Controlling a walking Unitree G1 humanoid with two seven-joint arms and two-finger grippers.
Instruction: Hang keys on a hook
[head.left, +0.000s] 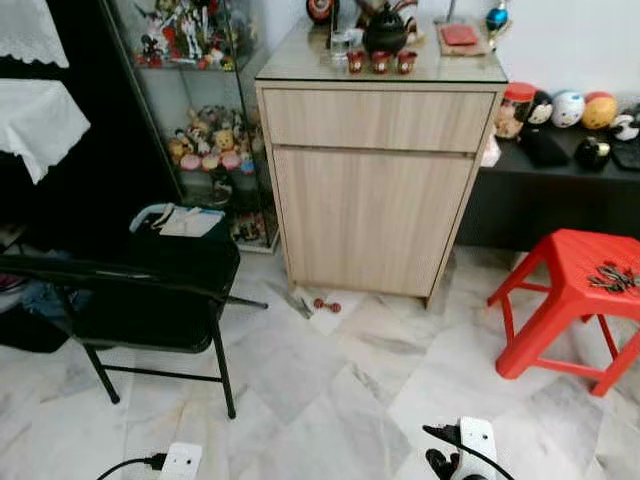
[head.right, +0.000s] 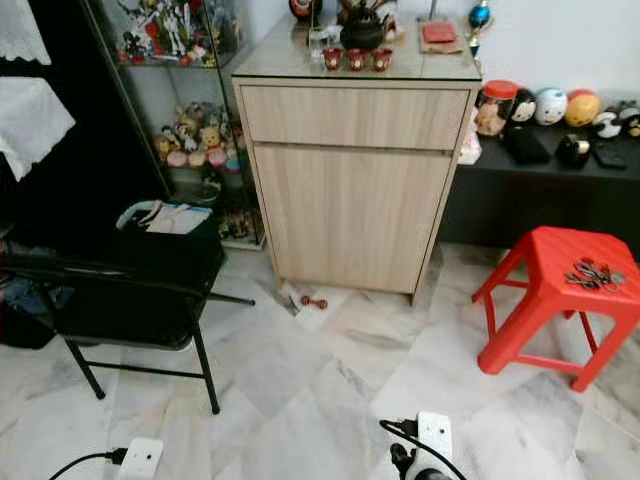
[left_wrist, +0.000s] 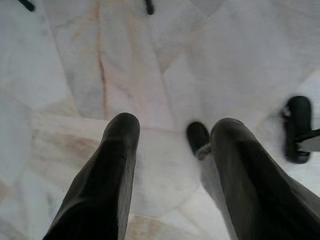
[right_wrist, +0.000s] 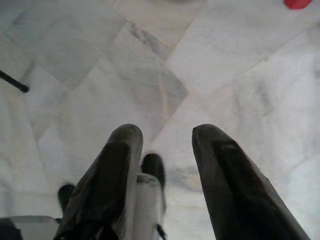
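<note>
Keys lie on red stool.

Pale marble with a soft gloss is seen on the floor. A matt light wood grain is shown by the cabinet, topped with glass. Glossy red plastic forms the stool, at 3 o'clock of the cabinet; metal keys lie on it. The chair is matt black.
</note>
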